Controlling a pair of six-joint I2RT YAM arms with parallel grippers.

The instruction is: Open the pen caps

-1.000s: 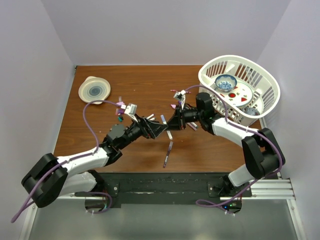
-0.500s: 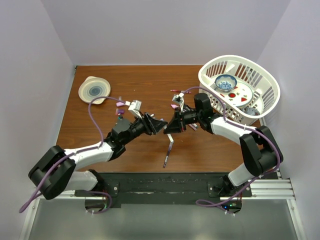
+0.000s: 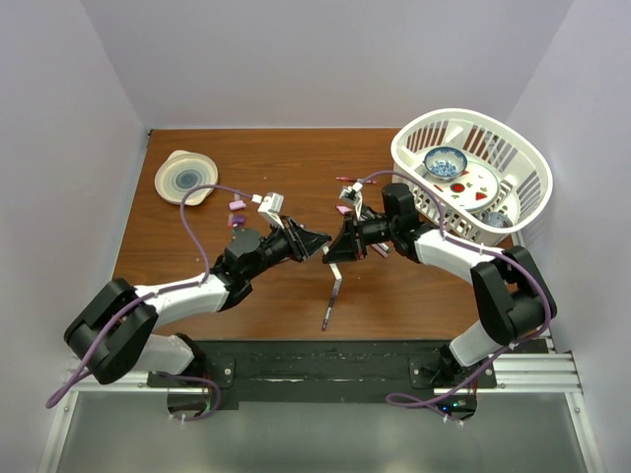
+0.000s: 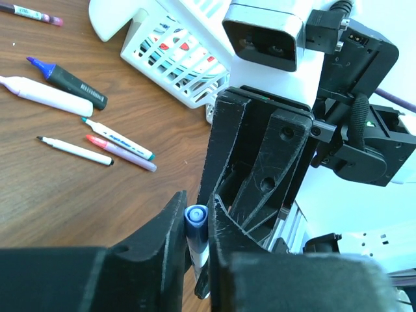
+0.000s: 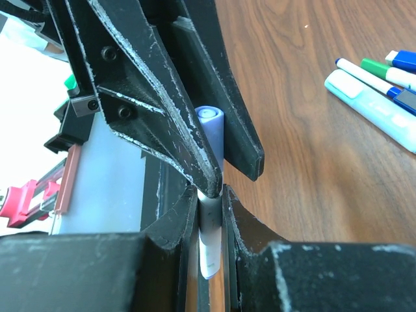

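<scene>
Both grippers meet above the middle of the table over one pen. My left gripper [image 3: 319,242] [image 4: 197,209] is shut on its blue cap [image 4: 196,220] [image 5: 211,127], which points into the left wrist camera. My right gripper [image 3: 339,248] [image 5: 209,195] is shut on the same pen's white barrel [image 5: 208,237], its fingers [image 4: 260,162] directly facing the left ones. The cap sits on the barrel. Other pens [image 4: 68,84] lie loose on the wood behind, and a purple pen [image 3: 332,299] lies near the front edge.
A white basket [image 3: 473,182] [image 4: 175,62] with dishes stands at the back right, close behind the right arm. A round dish [image 3: 185,177] sits at the back left. Small pink and purple caps [image 3: 237,212] lie left of the left wrist. A teal highlighter [image 5: 370,107] lies left of the right gripper.
My left gripper moved right to meet the right gripper and closed from open onto the blue cap end. The right gripper kept its hold on the barrel.
</scene>
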